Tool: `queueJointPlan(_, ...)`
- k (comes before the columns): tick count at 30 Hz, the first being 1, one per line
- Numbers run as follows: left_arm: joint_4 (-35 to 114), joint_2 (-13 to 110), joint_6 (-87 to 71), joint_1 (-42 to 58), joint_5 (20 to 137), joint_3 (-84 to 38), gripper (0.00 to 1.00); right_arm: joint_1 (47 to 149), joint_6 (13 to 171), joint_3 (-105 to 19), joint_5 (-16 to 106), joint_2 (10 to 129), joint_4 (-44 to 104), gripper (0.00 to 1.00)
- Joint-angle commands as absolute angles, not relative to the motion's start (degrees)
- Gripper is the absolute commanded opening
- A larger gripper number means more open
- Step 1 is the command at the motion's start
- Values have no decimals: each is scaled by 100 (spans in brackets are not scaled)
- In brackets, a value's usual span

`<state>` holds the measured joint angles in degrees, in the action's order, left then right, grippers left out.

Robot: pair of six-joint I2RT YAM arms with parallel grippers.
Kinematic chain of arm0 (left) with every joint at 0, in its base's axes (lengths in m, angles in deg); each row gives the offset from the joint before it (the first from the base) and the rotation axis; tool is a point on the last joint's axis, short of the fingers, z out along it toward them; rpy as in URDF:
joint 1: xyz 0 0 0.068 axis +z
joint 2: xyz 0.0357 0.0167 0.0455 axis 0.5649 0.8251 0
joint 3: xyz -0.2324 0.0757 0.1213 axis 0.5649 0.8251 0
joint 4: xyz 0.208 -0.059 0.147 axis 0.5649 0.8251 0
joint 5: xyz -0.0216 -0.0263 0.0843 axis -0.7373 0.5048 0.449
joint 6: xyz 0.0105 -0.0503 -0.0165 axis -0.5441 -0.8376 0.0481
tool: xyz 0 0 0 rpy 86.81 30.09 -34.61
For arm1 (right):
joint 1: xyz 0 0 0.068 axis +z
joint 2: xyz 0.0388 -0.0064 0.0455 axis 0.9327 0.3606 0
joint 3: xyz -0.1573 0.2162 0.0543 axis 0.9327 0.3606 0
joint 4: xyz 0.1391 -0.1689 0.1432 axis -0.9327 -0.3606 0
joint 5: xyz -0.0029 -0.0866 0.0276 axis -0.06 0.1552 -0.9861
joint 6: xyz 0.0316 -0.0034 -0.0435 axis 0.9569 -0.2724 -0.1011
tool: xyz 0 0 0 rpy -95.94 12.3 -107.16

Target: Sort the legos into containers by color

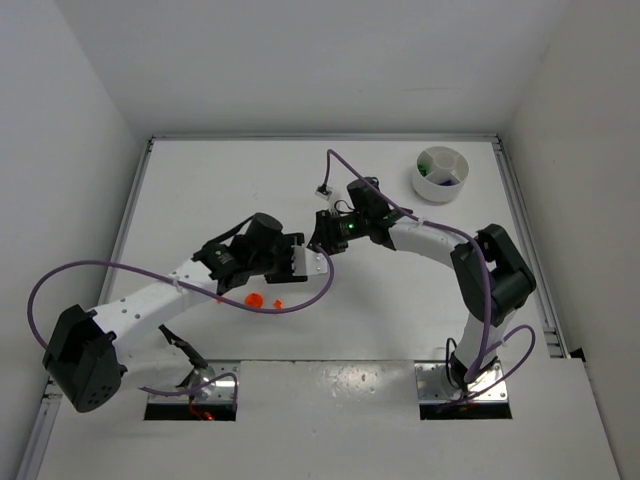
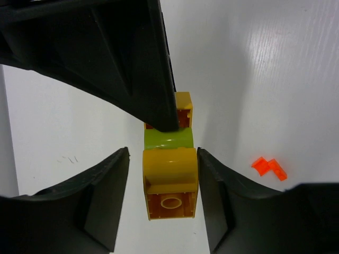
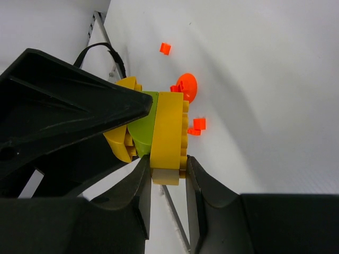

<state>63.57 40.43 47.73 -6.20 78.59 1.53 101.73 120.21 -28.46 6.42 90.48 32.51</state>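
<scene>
The left gripper (image 2: 163,159) has its jaws apart on either side of a yellow brick (image 2: 169,182). One finger is at the brick's side and a sliver of gap shows at the other, so it is not clamped. That brick is one end of a three-piece stack, with a green brick (image 2: 168,138) in the middle and a second yellow brick (image 2: 184,103) at the far end. The right gripper (image 3: 165,161) is closed tight on that second yellow brick, holding the stack over the middle of the table (image 1: 230,180), seemingly lifted off the surface. A few loose orange-red pieces (image 1: 254,299) lie just beside the left arm, toward the near edge. The round white dish (image 1: 432,192) sits in the far right corner, well apart from both grippers, with a green bit and a dark bit showing in its sections. The sorting looks begun but far from done: the stack is not yet pulled apart, and its three bricks and the orange-red pieces have yet to reach the dish. Bare table lies between the grippers and the dish. A raised rail runs along the right edge just beside the dish, white walls close in three sides, and a purple cable (image 1: 300,305) loops low near the orange-red pieces.
</scene>
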Motion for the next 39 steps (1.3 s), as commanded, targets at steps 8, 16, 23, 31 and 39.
queueJointPlan(8, 6015, 4086, 4710, -691, 7698, 380, 47, 10209, 12131, -2814, 328, 8746, 3742, 0)
queueJointPlan(16, 6014, 4033, 4657, -691, 7645, 432, 13, 10209, 12183, -2709, 354, 8746, 3796, 0)
queueJointPlan(23, 6120, 3805, 4481, -691, 7452, 432, 0, 10051, 11930, -2647, 1081, 8807, 3594, 0)
queueJointPlan(31, 6225, 3419, 4200, -524, 7338, 547, 0, 9427, 11296, -2752, 2129, 8860, 2961, 0)
queueJointPlan(39, 6410, 3181, 3410, -392, 7285, 599, 0, 8724, 10260, -4190, 2524, 8693, 1802, 0)
